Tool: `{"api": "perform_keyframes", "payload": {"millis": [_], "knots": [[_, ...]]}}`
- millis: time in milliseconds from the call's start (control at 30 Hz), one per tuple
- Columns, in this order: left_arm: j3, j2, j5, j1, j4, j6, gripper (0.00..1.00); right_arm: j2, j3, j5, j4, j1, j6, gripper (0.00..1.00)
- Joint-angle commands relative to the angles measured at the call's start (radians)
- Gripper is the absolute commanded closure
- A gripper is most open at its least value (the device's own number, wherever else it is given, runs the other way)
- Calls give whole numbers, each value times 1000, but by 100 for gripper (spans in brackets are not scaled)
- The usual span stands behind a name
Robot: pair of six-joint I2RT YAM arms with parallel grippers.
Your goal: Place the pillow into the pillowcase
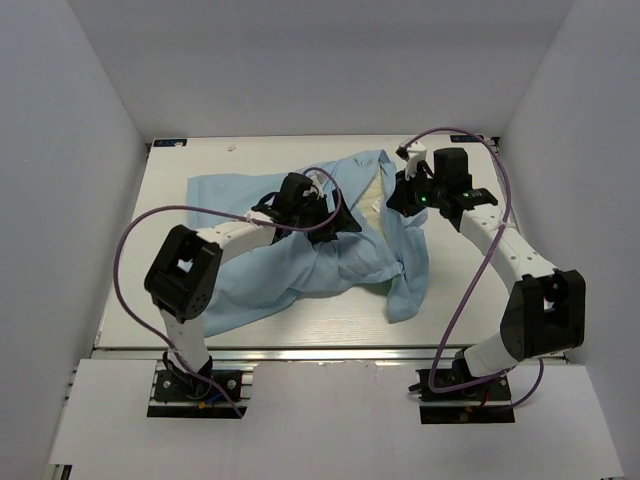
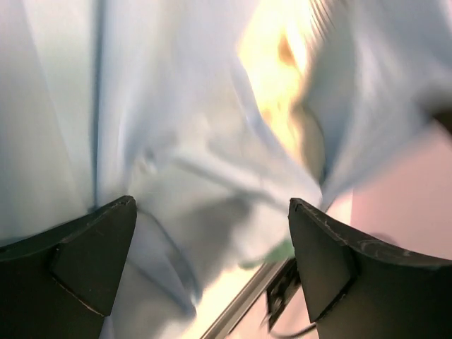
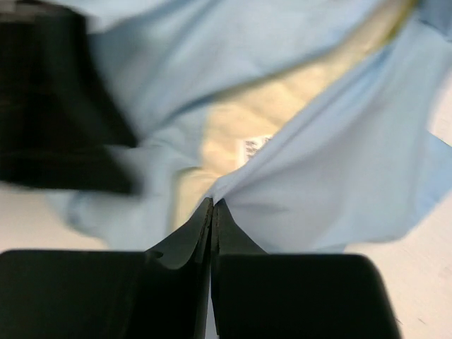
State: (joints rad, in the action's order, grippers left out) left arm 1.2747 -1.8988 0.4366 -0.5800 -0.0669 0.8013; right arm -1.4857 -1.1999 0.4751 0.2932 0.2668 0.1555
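The right gripper (image 3: pixel 212 206) pinched the pillowcase (image 3: pixel 339 176) tight, low in its wrist view. The left gripper (image 2: pixel 212 205) stood wide open.

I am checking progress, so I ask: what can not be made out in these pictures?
- Top view: the pillowcase covers most of the pillow; its depth inside is hidden.
- Left wrist view: the cloth is blurred and its folds are unclear.
- Right wrist view: the label on the pillow is too small to read.
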Motion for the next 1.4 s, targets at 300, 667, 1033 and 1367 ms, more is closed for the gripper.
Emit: {"api": "perform_keyframes", "payload": {"millis": [300, 667, 1033, 1367], "knots": [[-114, 240, 38, -92, -63, -109, 2, -41, 68, 83, 113, -5, 194, 97], [476, 14, -338, -81, -399, -332, 2, 116, 151, 6, 75, -115, 172, 48], [859, -335, -337, -81, -493, -444, 2, -63, -78, 164, 66, -304, 0, 43], [853, -425, -420, -83, -444, -438, 2, -355, -323, 171, 35, -222, -100, 38]]}}
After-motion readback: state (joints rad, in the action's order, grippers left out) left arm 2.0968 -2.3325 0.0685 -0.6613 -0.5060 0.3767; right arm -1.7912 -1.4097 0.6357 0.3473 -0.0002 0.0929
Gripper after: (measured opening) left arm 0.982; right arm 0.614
